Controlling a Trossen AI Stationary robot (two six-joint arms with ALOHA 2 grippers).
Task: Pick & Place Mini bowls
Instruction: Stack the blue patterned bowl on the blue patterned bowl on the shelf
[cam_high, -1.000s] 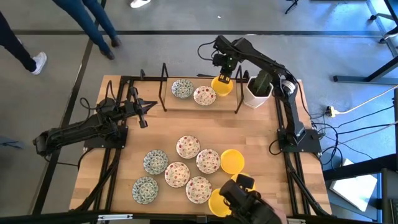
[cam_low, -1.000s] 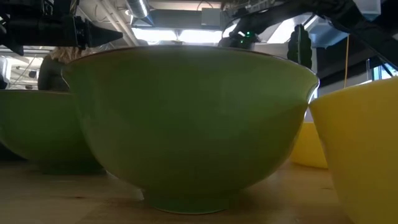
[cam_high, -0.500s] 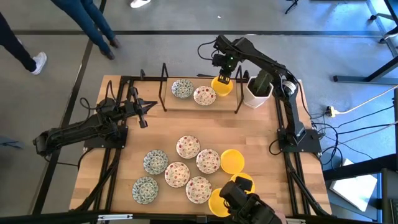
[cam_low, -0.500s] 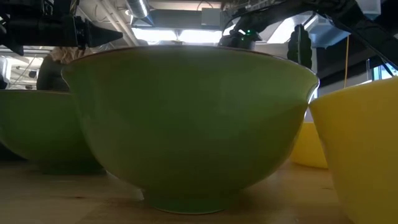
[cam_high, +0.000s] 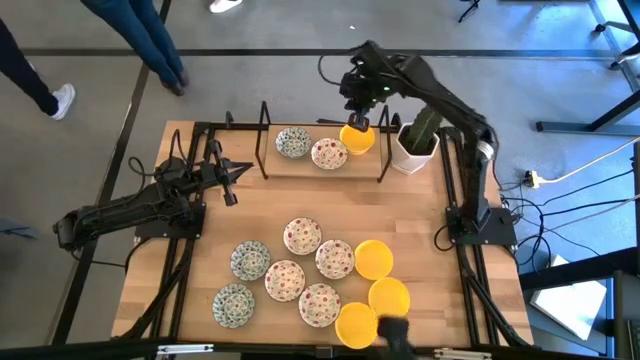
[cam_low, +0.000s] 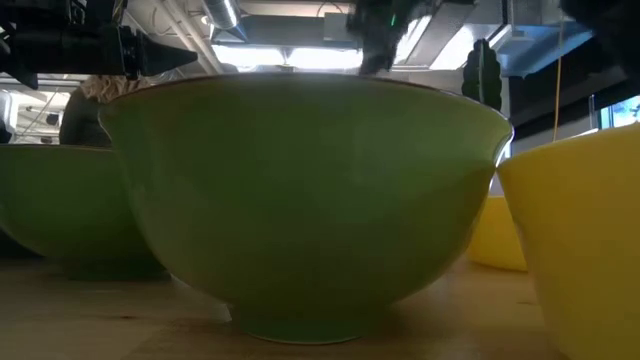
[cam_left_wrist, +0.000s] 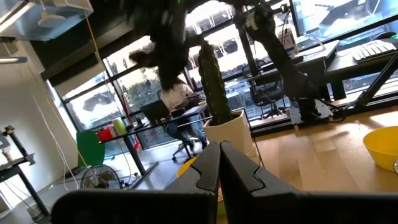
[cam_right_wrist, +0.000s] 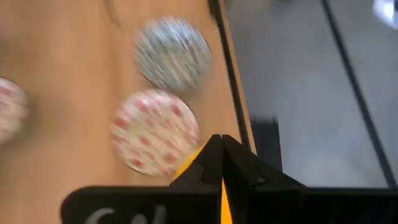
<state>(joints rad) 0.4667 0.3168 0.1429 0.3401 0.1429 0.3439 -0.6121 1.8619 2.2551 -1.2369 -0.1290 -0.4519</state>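
Three mini bowls are on a raised wooden shelf at the far edge: a green-blue one (cam_high: 293, 142), a red-speckled one (cam_high: 328, 153) and a yellow one (cam_high: 357, 139). My right gripper (cam_high: 358, 124) is shut right over the yellow bowl (cam_right_wrist: 186, 165), pointing down. Several more bowls rest on the near half of the table: speckled (cam_high: 302, 236), green-blue (cam_high: 250, 260) and yellow (cam_high: 373, 259). My left gripper (cam_high: 230, 180) hovers shut over the table's left side, touching nothing. My right gripper comes from above, pointing down, and holds nothing above the yellow bowl; a thin yellow strip shows past its shut fingers. The bowl is at the shelf's right end beside the speckled bowl (cam_right_wrist: 155, 130). It rests on the shelf.
A white square pot with a cactus (cam_high: 415, 145) stands just right of the shelf, close to my right arm. Black upright posts (cam_high: 264, 140) bound the shelf's ends. One bowl (cam_low: 300, 200) fills most of the low view. People's legs (cam_high: 150, 40) show beyond the far edge.
My right arm has lifted its elbow and swung it toward the far edge, and its gripper has risen while staying over the yellow bowl. A dark object at the near edge has drawn back, uncovering two yellow bowls there.
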